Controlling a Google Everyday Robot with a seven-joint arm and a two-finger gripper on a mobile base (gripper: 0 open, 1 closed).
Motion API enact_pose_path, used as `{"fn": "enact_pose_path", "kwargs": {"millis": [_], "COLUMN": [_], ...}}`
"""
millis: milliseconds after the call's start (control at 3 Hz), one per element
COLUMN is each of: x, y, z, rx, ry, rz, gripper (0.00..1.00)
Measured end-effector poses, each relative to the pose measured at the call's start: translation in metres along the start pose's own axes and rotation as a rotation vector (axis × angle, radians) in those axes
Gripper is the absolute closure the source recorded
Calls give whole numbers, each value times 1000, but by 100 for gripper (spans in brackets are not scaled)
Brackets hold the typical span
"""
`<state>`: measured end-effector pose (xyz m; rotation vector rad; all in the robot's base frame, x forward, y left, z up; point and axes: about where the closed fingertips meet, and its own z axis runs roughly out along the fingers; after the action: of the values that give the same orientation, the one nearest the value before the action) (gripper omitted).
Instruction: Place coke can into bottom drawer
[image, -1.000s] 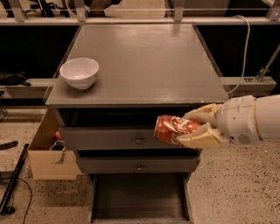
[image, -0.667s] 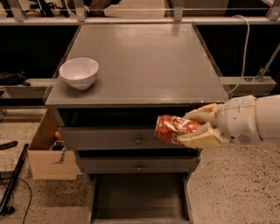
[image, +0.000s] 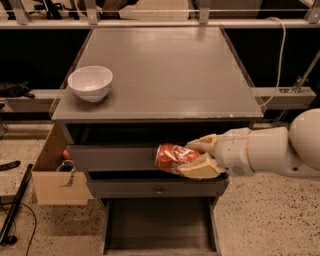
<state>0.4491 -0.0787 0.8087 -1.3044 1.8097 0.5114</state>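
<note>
One camera view is all I have, so I go by that.

My tool is out in front of the grey cabinet. It comes in from the right on a fat white arm. Its two fingers are pinching the can, one finger over it and one under it. The can lies on its side in that grip. It hangs in the air in front of the upper drawer front and touches nothing but the tool. It is well above the bottom drawer.

The bottom drawer is pulled out at the foot of the cabinet. Its floor is dark and flat, and I see nothing lying in it.

I think I am in the carrying step. The can is picked up but not yet put away. Next I would bring the tool down, past the drawer with the small knob, until the can is low over the dark floor. Only then would I let go, so it does not drop far.

The can is red-orange with white writing. It looks dented and bumpy, so I guess the metal is thin and I should not squeeze harder. It is round, so on its side it might roll a little.

A white bowl sits on the worktop, far from my path.
</note>
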Motion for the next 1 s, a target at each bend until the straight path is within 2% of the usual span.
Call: {"fn": "enact_pose_path", "kwargs": {"millis": [333, 1000], "x": [33, 90], "y": [19, 72], "z": [50, 98], "rx": [-22, -55], "ry": [0, -24], "rz": [50, 117], "gripper": [100, 100]}}
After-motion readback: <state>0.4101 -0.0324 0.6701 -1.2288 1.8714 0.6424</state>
